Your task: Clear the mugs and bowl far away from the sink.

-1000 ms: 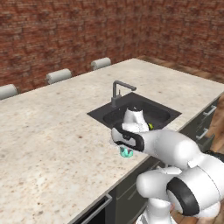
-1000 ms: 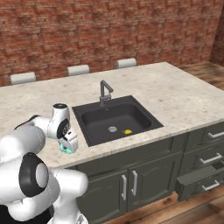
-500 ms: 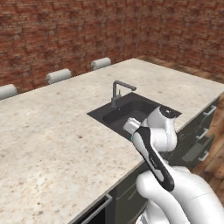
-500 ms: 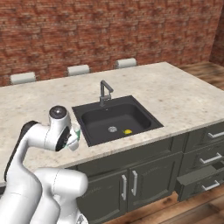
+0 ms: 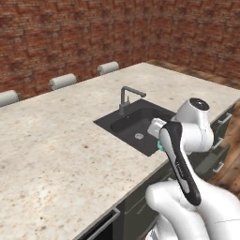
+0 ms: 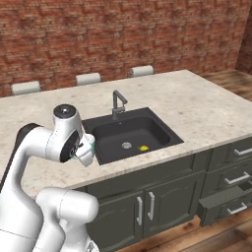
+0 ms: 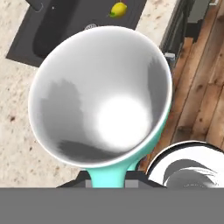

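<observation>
The teal mug [image 7: 100, 109] is up off the counter [image 5: 56, 145], jaws clamped on its handle at the front edge, just beside the black sink [image 6: 130, 133]. Looking into it, white inside. A small yellow lump [image 6: 143, 147] lies in the basin near the drain [image 6: 126, 145].

The counter [image 5: 56, 140] lay wide and bare left of the sink [image 6: 130, 135], with plenty of room to pass. The faucet [image 6: 117, 102] stood up behind the sink. 1 small yellow lump [image 6: 143, 147] sat inside it near the drain.
</observation>
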You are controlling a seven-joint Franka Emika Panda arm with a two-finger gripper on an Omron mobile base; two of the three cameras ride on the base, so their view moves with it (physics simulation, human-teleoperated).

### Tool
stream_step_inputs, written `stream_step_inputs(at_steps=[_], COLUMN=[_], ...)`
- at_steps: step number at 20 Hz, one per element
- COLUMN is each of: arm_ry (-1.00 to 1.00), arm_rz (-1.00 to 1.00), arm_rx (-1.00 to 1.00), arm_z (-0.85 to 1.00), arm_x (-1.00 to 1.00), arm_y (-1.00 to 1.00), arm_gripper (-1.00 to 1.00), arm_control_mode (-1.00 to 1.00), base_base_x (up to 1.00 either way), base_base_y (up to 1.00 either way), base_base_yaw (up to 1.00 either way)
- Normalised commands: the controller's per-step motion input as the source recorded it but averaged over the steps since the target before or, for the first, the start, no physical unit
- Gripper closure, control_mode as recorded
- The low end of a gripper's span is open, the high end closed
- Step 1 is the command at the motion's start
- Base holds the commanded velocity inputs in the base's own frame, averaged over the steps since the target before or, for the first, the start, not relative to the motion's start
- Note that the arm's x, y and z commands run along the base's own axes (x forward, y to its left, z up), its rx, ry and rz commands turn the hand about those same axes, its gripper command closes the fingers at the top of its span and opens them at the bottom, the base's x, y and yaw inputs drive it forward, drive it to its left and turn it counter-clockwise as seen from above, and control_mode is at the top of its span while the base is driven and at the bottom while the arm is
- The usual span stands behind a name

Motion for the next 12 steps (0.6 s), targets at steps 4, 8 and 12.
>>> stream_step_inputs(at_steps=[4,8,12], arm_ry=[0.15,-0.01,-0.10], arm_rz=[0.28,0.50,0.56], arm_rx=[-0.17,0.00,0.00], arm_z=[0.53,0.02,0.00], arm_x=[-0.44,-0.57,-0.30], arm_y=[-0.49,-0.32,-0.01], arm_gripper=[1.00,1.00,1.00], arm_control_mode=[-1.00,-1.00,-1.00], base_base_x=[0.00,0.00,0.00], base_base_y=[0.00,0.00,0.00], base_base_yaw=[0.00,0.00,0.00])
